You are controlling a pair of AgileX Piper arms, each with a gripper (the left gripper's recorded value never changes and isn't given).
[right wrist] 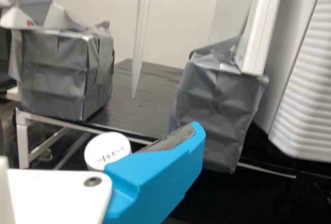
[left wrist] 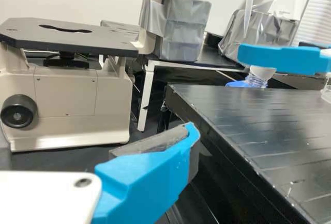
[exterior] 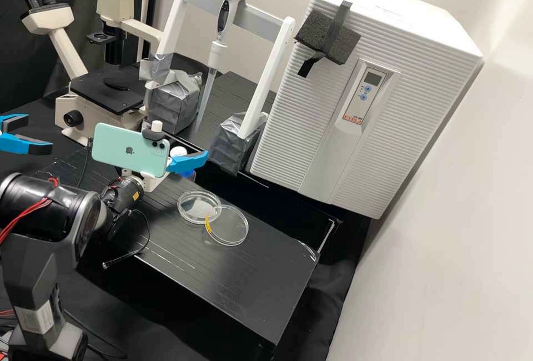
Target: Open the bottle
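— Black bench [exterior: 250, 277], far-left corner: the bottle [left wrist: 257, 77] stands at your right gripper [exterior: 186, 161]. Gripped yet?
— Cannot tell. Your left gripper [exterior: 19, 132] gapes wide, well apart. Next, probably: clamp the cap [right wrist: 107, 150], twist.

The left end effector [left wrist: 178, 142] hangs beside the black surface [left wrist: 269, 125], a beige microscope [left wrist: 62, 94] nearby, while the right end effector [left wrist: 251, 58] is at the white-capped bottle [left wrist: 257, 77] beyond.
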